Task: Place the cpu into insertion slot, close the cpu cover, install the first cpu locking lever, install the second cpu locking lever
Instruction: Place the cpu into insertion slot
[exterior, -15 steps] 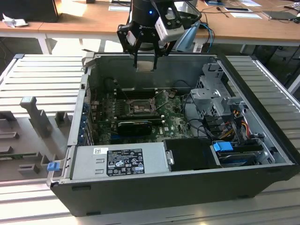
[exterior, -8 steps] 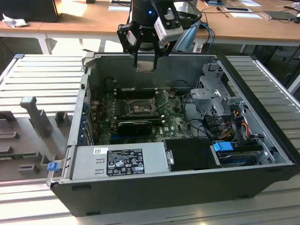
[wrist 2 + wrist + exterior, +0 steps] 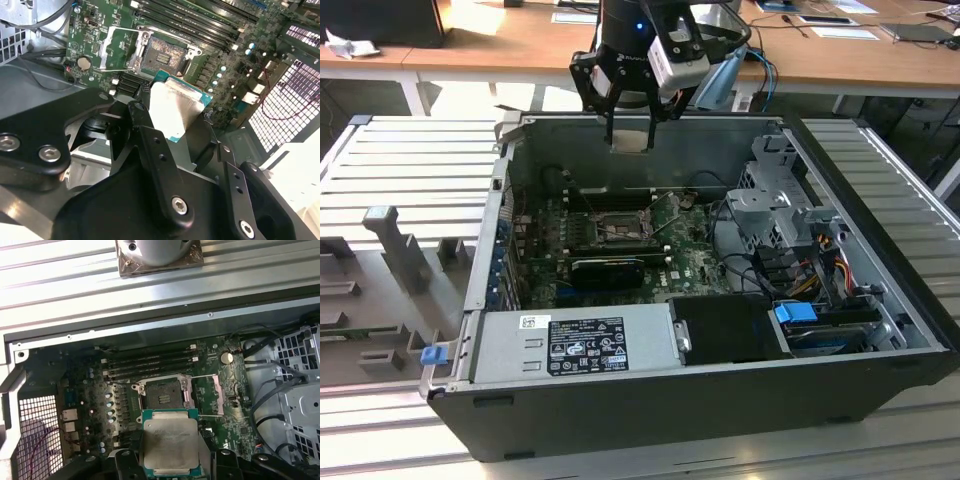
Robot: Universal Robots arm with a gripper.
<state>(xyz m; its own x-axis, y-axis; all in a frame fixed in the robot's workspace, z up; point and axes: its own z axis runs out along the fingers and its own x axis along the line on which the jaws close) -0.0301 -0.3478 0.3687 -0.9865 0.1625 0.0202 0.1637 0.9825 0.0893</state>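
Currently my gripper (image 3: 630, 133) pinches the cpu (image 3: 630, 141) by its edges, high over the case (image 3: 620, 415); in the exterior view the insertion slot (image 3: 616, 229) lies at six o'clock, cpu cover (image 3: 219, 390) open. I should descend level, corners aligned.

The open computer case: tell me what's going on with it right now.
The arm's pincer grips the cpu and hangs above the open computer case, over the green motherboard. The insertion slot is empty, and the cpu cover stands swung open beside it. The chip is not yet seated in the slot.
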